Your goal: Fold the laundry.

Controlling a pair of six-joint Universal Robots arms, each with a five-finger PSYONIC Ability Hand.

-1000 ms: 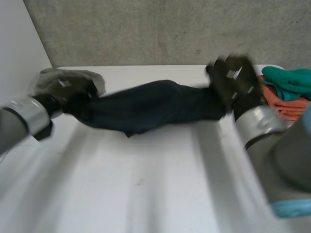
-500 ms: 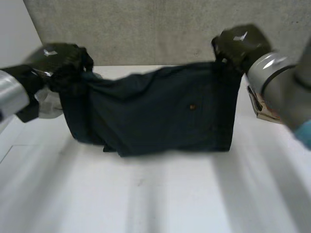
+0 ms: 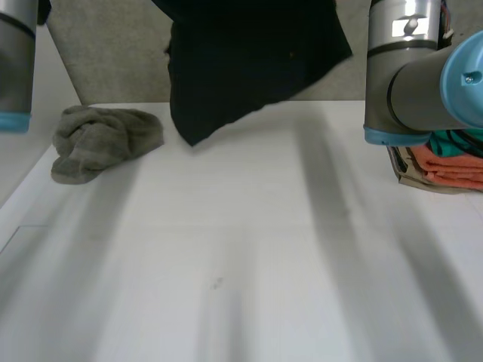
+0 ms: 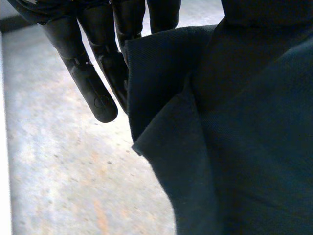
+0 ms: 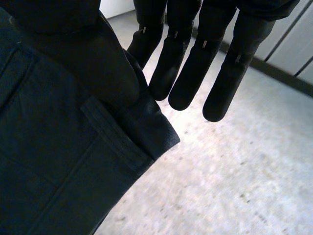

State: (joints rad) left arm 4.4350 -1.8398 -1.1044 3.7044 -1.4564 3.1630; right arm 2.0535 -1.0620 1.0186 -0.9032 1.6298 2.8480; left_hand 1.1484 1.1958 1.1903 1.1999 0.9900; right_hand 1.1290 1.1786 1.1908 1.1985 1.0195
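Dark navy garment (image 3: 249, 60) hangs in the air well above the white table (image 3: 249, 249), lower edge slanted and clear of the surface, top edge going out of the head view between the raised left arm (image 3: 16, 68) and right arm (image 3: 407, 75). It looks like the spread-out or shake-out step: lifted high by two upper points so the cloth drops flat under its own weight before being laid down to fold. Left hand (image 4: 93, 73): fingers (image 4: 90, 83) straight and close together, an edge of the garment pinched between the thumb and the nearest finger. Right hand (image 5: 195, 63): fingers (image 5: 230, 78) straight, slightly spread, with the thumb (image 5: 105, 68) pressing a seamed corner of the garment against the nearest finger, a pinch hold. The crumpled grey cloth (image 3: 102, 139) lies on the table's left side, untouched, probably waiting its turn. The folded orange and teal stack (image 3: 453, 162) sits at the right edge behind the right arm, likely finished pieces. The middle of the table is free for laying the garment down. Folding itself not yet begun.
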